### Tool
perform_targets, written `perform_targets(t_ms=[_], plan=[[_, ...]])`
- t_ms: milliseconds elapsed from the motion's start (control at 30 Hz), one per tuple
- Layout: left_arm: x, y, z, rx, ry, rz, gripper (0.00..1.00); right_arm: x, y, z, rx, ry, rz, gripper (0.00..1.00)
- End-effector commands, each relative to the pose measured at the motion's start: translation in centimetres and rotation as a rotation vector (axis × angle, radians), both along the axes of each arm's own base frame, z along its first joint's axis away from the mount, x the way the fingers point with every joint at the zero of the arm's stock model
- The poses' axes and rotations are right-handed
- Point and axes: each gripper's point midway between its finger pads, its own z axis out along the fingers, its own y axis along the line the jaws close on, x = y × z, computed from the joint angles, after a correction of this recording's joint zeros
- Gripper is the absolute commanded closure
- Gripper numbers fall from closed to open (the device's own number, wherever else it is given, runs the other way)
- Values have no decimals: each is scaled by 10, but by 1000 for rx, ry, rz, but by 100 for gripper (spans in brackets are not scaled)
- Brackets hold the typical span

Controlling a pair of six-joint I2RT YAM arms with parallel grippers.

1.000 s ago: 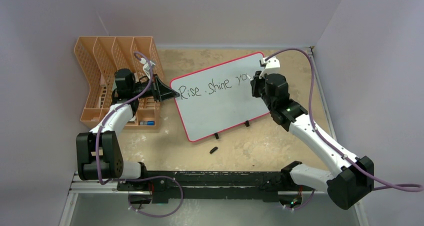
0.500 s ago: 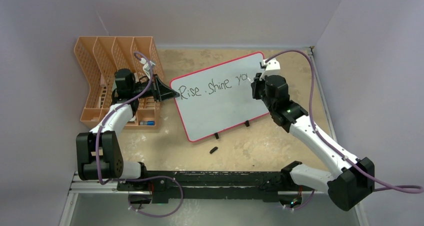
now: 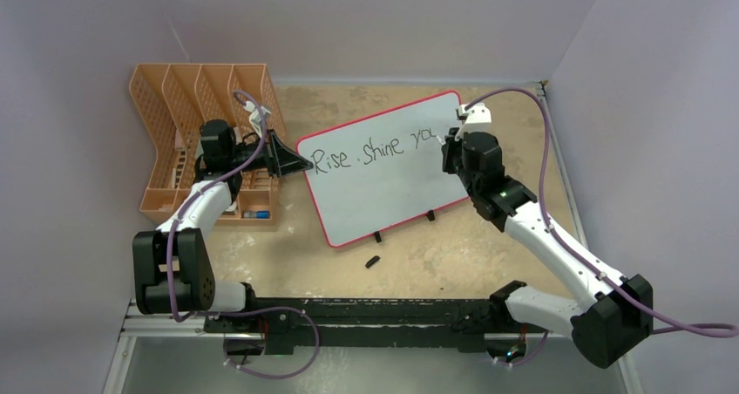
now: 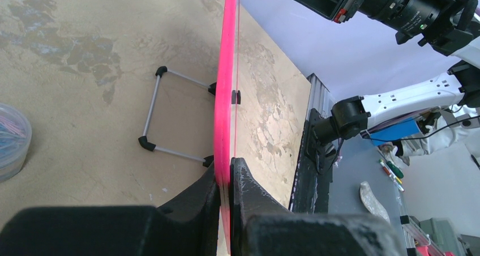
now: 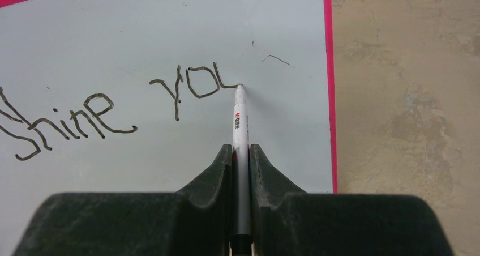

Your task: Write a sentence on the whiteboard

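The left gripper [image 4: 226,174] is pinched shut on the pink rim of the whiteboard [image 3: 383,193], bracing it. The sentence [image 3: 383,147], so far "Rise . shine yo", runs off to that gripper's right. The right gripper [image 5: 240,154] clamps a marker [image 5: 240,117], its tip touching the board just ahead of the fingers, mid-"u". The stroke is best done with light, even pressure, curving up short of the rim on the right.

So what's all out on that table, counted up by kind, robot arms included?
Robot arms: 2 (left arm, right arm)
Whiteboard: 1
Marker: 1
Orange file rack: 1
Small black piece lying loose: 1
Clear tub: 1
Total: 7
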Motion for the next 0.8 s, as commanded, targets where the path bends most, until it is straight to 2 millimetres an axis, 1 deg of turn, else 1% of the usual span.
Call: perform_targets(t_ms=[0,133,200,433,767], plan=[[7,3,12,19,-76,15,100,3,-8,13,12,-39,-46,100],[8,3,13,19,-77,15,100,6,-6,17,12,-49,-43,100],[7,3,13,19,-76,15,100,9,-3,23,23,-71,-37,100],[8,3,12,19,-75,15,100,14,0,34,31,-102,-28,100],[8,3,12,19,-74,16,100,18,1,44,36,-129,-27,100]])
